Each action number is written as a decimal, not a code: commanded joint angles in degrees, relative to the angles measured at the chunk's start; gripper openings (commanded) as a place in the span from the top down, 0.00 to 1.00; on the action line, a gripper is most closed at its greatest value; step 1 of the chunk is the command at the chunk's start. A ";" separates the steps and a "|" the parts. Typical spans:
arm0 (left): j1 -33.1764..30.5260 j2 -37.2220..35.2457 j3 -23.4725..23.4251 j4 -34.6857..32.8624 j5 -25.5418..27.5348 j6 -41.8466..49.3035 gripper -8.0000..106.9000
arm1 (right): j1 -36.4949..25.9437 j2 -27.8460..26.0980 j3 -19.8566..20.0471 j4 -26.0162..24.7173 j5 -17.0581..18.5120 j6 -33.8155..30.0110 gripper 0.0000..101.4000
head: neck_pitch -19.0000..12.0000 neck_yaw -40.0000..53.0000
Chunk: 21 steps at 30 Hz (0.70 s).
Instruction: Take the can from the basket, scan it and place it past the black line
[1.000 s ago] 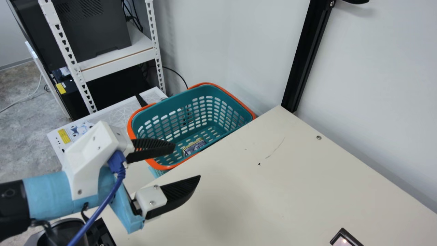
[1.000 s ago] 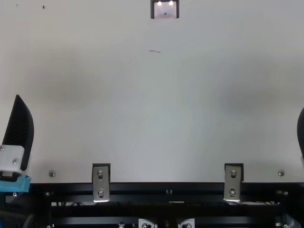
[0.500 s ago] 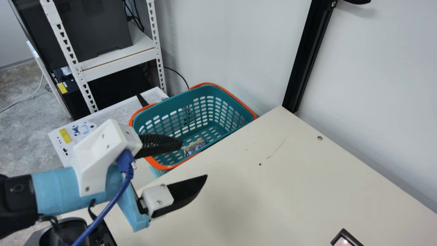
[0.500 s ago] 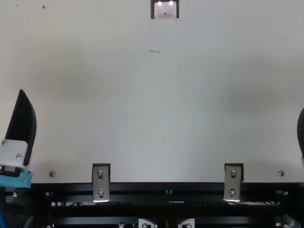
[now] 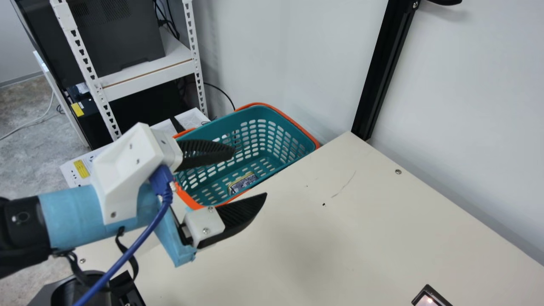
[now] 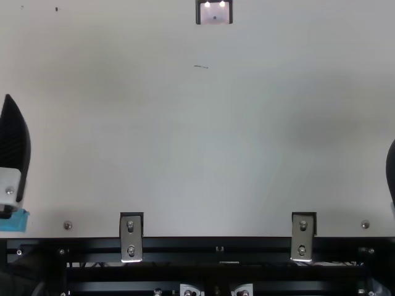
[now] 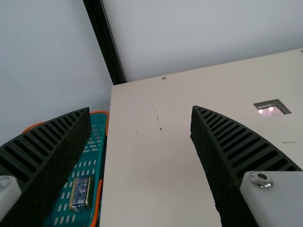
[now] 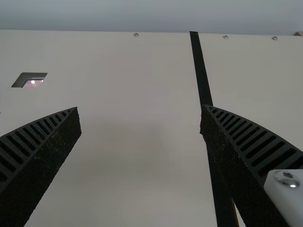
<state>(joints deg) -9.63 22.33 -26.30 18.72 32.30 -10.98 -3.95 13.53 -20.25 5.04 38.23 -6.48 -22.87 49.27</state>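
The can (image 5: 242, 182) lay in the basket (image 5: 255, 112), near its edge beside the counter (image 5: 361, 233). The left gripper (image 5: 250, 172) and right gripper (image 6: 391, 172) had their fingers apart.

Basket (image 5: 250, 114) open above, rim (image 5: 187, 198) around

Far left, a white rack (image 5: 146, 80) holds a dark machine (image 5: 123, 42)! Right of it, a black post (image 5: 382, 68) lines the wall (image 5: 280, 55).

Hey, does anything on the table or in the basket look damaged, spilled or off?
Just minor blemishes: a thin scratch-like mark and a dark speck stand out against the pale table. The can lies in the basket, with no spill visible.
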 commanded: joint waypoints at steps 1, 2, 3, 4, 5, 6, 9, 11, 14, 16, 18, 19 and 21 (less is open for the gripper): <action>-0.24 0.08 -0.81 2.51 0.39 -1.21 0.15 | 0.00 0.00 0.00 0.00 0.00 0.00 0.00 | -2.13 2.11; -0.42 0.09 -1.21 3.51 0.68 -1.97 0.15 | 0.00 0.00 0.00 0.00 0.00 0.00 0.00 | -2.13 2.11; -0.53 0.14 -1.60 4.48 0.91 -2.73 0.15 | 0.00 0.00 0.00 0.00 0.00 0.00 0.00 | -2.13 2.11; -0.65 0.22 -1.99 5.48 1.14 -3.52 0.15 | 0.00 0.00 0.00 0.00 0.00 0.00 0.00 | -2.13 2.11; -0.92 0.21 -2.38 6.64 1.54 -4.49 0.15 | 0.00 0.00 0.00 0.00 0.00 0.00 0.00 | -2.13 2.11; -1.02 0.31 -2.74 7.52 1.76 -5.23 0.15 | 0.00 0.00 0.00 0.00 0.00 0.00 0.00 | -2.13 2.11; -2.01 0.48 -3.87 10.57 2.98 -8.07 0.15 | 0.00 0.00 0.00 0.00 0.00 0.00 0.00 | -2.13 2.11; -3.03 0.56 -4.61 12.69 4.05 -10.20 0.15 | 0.00 0.00 0.00 0.00 0.00 0.00 0.00 | -2.13 2.11; -5.03 0.48 -5.68 15.75 6.18 -13.72 0.15 | 0.00 0.00 0.00 0.00 0.00 0.00 0.00 | -2.13 2.11; -6.73 0.16 -6.37 17.77 8.06 -16.05 0.15 | 0.00 0.00 0.00 0.00 0.00 0.00 0.00 | -2.13 2.11; -9.07 -0.42 -7.07 20.11 10.52 -18.53 0.15 | 0.00 0.00 0.00 0.00 0.00 0.00 0.00 | -2.13 2.11; -10.30 -0.70 -7.40 21.30 11.81 -19.82 0.15 | 0.00 0.00 0.00 0.00 0.00 0.00 0.00 | -2.13 2.11; -13.77 -1.60 -8.13 24.29 15.38 -22.78 0.15 | 0.00 0.00 0.00 0.00 0.00 0.00 0.00 | -2.13 2.11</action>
<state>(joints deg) -20.10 21.11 -34.17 40.15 44.14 -30.49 -3.95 13.53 -20.25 5.04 38.23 -6.48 -22.87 49.27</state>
